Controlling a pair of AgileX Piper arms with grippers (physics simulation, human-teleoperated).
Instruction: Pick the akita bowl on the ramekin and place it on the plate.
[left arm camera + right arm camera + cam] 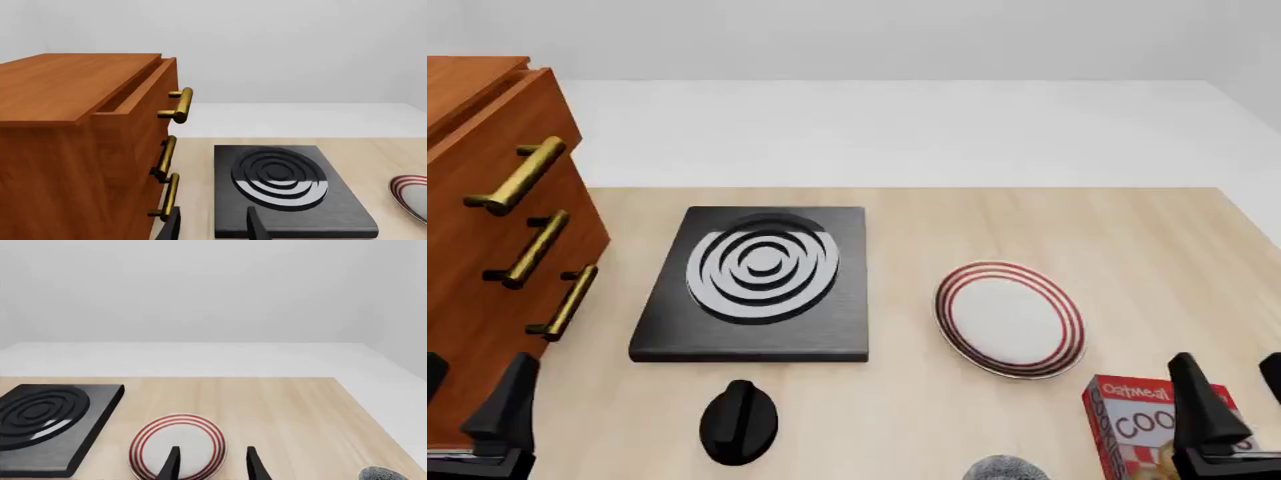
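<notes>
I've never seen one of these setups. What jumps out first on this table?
Probably the black slab with its white rings, in the middle of the table, and the white plate with red rings to its right. A wooden cabinet with brass handles fills the left edge. Both tools, left and right, hang open at the near edge, holding nothing.

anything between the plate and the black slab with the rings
Nothing: in the front view only bare tabletop separates the plate from the black slab.
</notes>
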